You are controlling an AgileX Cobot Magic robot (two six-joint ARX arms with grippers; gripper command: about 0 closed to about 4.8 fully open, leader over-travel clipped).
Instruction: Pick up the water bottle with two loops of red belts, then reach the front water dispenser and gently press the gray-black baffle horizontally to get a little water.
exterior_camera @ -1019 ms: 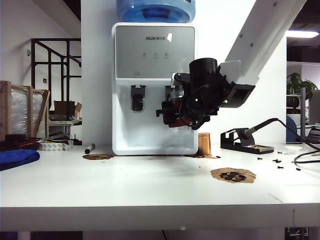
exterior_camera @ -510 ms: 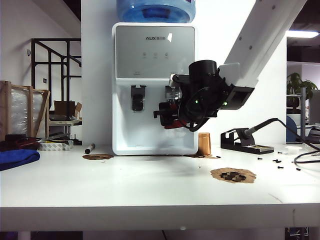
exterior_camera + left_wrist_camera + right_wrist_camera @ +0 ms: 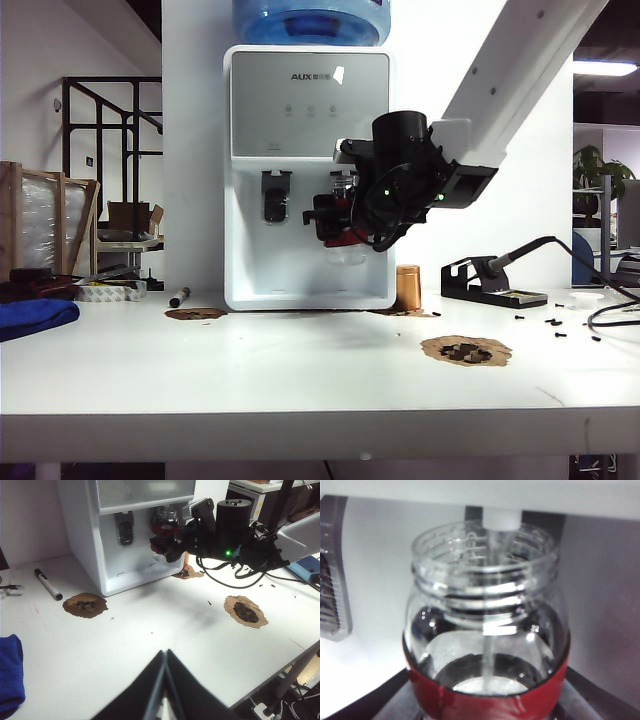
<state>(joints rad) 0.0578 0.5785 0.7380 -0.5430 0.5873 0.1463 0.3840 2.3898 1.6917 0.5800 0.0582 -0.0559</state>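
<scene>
White tabletop (image 3: 300,380) fills the foreground, the left hand (image 3: 164,656) poised above it with fingers pressed together, holding nothing. Farther back, the right hand (image 3: 335,222) grips the bottle (image 3: 487,630) under the dispenser (image 3: 300,270) and its right tap, a thin stream running into its neck.

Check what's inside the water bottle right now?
A thin stream falls from the nozzle into the water bottle, held by the right pincer; the red band hides the level.

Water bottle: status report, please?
Right gripper holds water bottle under right tap of water dispenser; water streaming in. Left gripper shut, high over table. Nothing blocking.
</scene>
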